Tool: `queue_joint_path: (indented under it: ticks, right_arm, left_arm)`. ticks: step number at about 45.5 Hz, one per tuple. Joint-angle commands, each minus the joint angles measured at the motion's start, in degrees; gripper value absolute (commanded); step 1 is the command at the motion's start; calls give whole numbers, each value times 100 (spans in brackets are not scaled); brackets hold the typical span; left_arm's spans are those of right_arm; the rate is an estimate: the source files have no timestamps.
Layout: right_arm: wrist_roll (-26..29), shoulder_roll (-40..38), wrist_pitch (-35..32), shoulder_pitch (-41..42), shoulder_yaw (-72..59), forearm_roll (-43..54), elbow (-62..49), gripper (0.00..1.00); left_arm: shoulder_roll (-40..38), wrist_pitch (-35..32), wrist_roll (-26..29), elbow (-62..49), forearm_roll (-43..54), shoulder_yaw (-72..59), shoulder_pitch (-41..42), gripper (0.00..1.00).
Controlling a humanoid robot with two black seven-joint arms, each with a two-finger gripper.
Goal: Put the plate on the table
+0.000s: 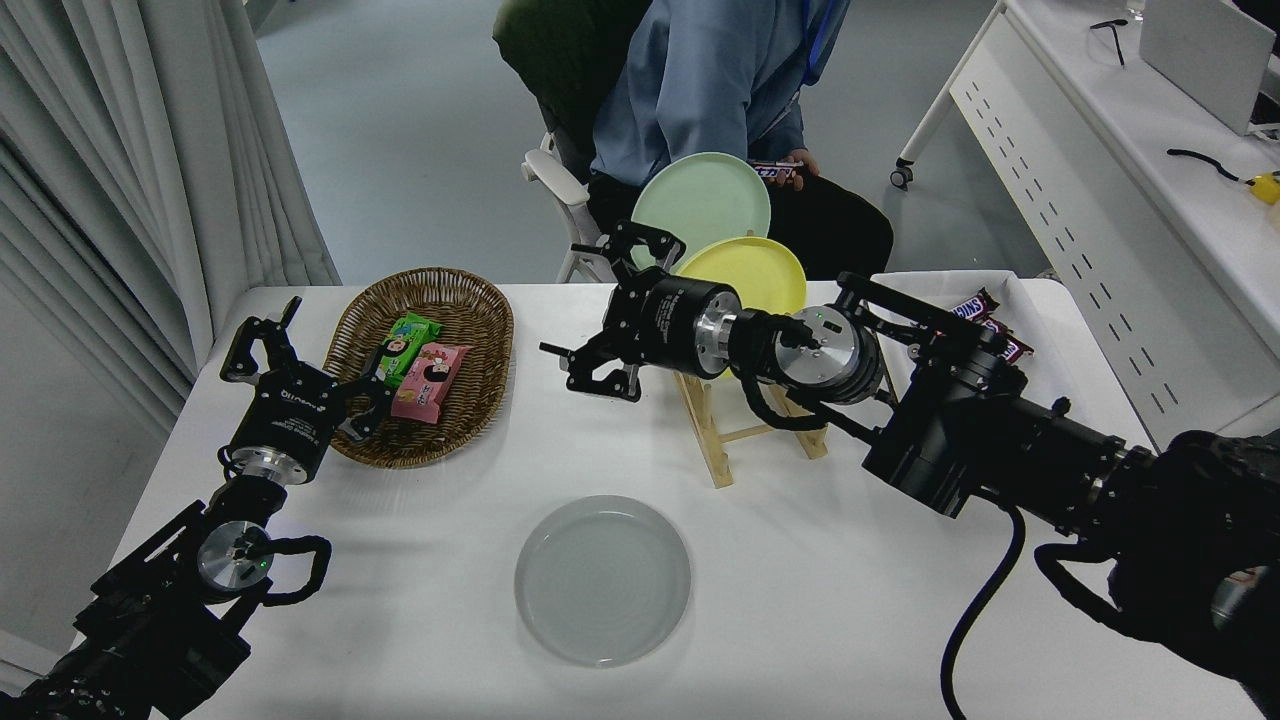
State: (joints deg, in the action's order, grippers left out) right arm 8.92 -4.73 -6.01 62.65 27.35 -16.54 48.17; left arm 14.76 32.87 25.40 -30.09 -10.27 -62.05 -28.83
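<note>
Black right gripper (603, 322) hangs above the table (830, 580) with its fingers spread wide and nothing between them; the plate (602, 579) lies flat on the near middle, well apart from it; I judge the placing done, so the next move is only to pull away. Wooden rack (722, 440) with the yellow plate (752, 272) stands just beside the wrist; the near side has more free room. Left gripper (300, 370) is parked at the basket (425, 365), fingers spread.

Light-grey plate (602, 580): round, plain, shallow raised rim, lying flat and upright on the near centre of the table (820, 620). Table: large, white, matte, rectangular, with rounded corners.
</note>
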Motion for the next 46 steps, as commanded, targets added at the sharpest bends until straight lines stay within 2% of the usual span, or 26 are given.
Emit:
queue_joint_path:
  ticks: [1,12,24,32,40,46]
  right_arm:
    - [-768,-274,-708,-210,1227,1433,-492,100]
    - [-1261,-362,-814,-587,1993,1601,-1265,100]
    - [-1287,-555,-823,-1615,2846,1592,-1583,100]
    - [-1349,-661,-981,-2143,2969,1601,-1609,100]
    - [-1893,-643,-981,-2258,3268,1601,-1662,100]
    - [-1938,-450,-999,-2284,3382,1601,-2101,100]
  left_arm:
    - [1,0,0,3,-1,0,0,100]
    - [1,0,0,-5,-1,0,0,100]
    - [1,0,0,3,-1,0,0,100]
    - [1,0,0,-5,-1,0,0,100]
    - [1,0,0,3,-1,0,0,100]
    - [1,0,0,3,-1,0,0,100]
